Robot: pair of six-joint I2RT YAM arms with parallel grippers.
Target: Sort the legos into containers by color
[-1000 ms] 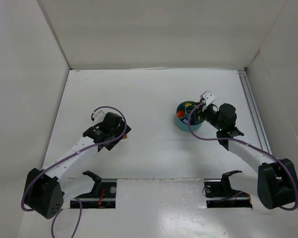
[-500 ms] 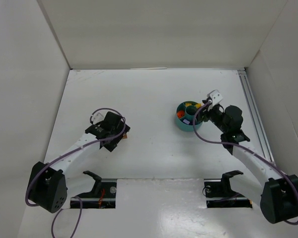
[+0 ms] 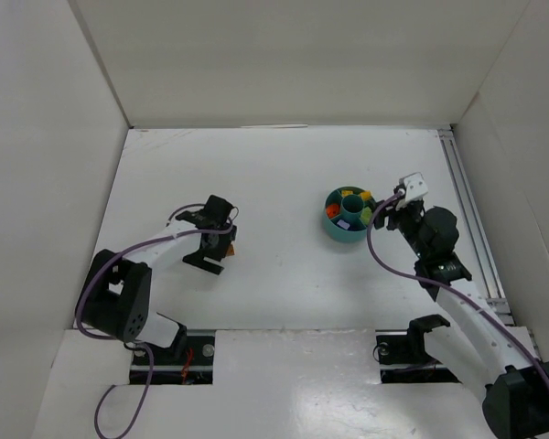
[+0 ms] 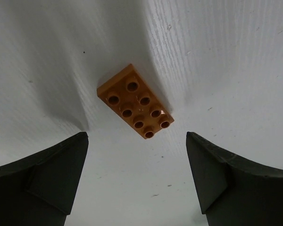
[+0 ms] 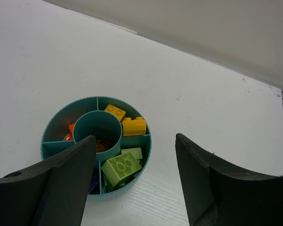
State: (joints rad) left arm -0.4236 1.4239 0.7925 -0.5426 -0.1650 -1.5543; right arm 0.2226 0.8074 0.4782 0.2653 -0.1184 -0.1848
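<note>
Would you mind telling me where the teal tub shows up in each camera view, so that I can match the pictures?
Top external: the tub sits right of centre, in the middle of the picture's height.
Left wrist: not in it; only an orange brick shows.
Right wrist: the tub is lower left of centre.
Shared landmark: the yellow bricks in one compartment, seen in the top and right wrist views.

bright even overhead light, white worktop [image 3: 284,165] nearly blown out, sheen along its near edge, shadows faint and soft, left wrist view sharp on orange brick [image 4: 135,101], grey shadows flanking it, right wrist view crisp on teal tub [image 5: 66,123], dark fingers [image 5: 52,188] slightly soft
</note>
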